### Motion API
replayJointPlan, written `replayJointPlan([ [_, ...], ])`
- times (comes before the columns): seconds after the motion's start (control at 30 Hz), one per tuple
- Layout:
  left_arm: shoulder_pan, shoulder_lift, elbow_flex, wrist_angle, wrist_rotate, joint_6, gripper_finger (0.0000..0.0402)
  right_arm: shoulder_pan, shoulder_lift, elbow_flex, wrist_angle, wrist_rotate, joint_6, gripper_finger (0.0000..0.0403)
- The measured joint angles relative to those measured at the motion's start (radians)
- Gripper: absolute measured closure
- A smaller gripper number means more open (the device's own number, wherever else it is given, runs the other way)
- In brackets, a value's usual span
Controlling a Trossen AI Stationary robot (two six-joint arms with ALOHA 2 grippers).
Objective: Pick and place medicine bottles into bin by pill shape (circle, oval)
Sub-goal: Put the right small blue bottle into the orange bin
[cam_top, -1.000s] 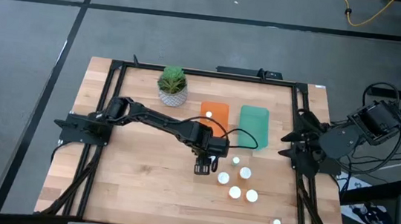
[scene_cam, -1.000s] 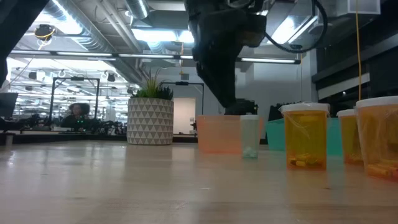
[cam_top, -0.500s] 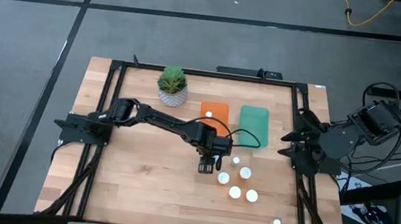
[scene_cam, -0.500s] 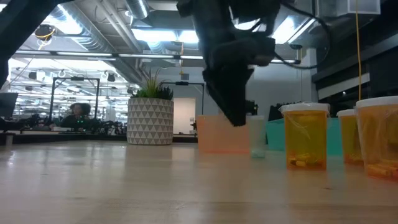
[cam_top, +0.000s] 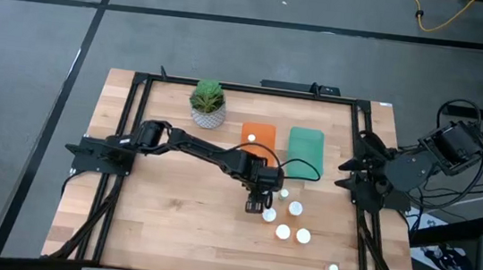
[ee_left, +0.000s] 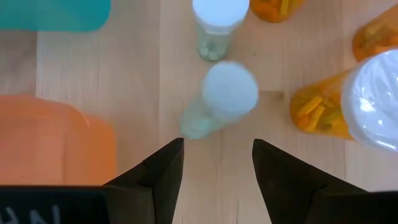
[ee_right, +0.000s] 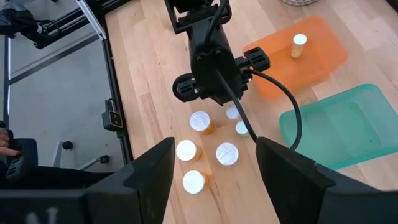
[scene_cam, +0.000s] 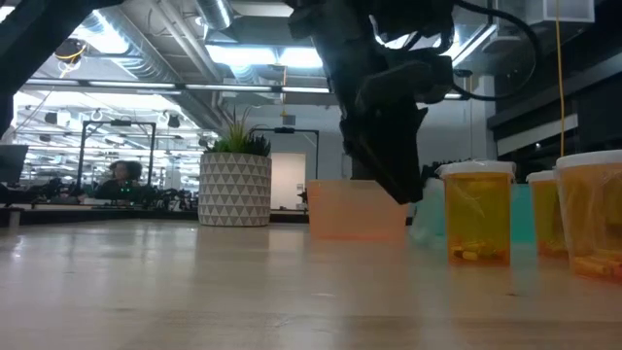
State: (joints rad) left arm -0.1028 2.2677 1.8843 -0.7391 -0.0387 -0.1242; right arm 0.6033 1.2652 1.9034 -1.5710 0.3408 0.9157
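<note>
My left claw hangs released, a pale bottle just ahead; overhead shows my right claw parked apart, also released.

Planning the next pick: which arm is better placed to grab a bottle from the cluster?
Left. The left gripper hangs open right at the bottle cluster, a clear bottle just ahead of its fingers. The right gripper waits open at the table's right edge.
</note>
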Motion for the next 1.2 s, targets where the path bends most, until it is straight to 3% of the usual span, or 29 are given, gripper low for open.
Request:
replayJointPlan([
  [0.3,0.003,0.000,0.000,0.008,-0.001,0.002,0.0217,0.000,0.000,0.000,0.000,0.006,-0.001,0.0176],
  [0.73,0.003,0.000,0.000,0.196,-0.001,0.004,0.0217,0.000,0.000,0.000,0.000,0.000,-0.001,0.0176],
  [1.2,0.021,0.011,0.000,0.257,0.001,0.077,0.0217,0.000,0.000,0.000,0.000,-0.002,0.025,0.0176],
])
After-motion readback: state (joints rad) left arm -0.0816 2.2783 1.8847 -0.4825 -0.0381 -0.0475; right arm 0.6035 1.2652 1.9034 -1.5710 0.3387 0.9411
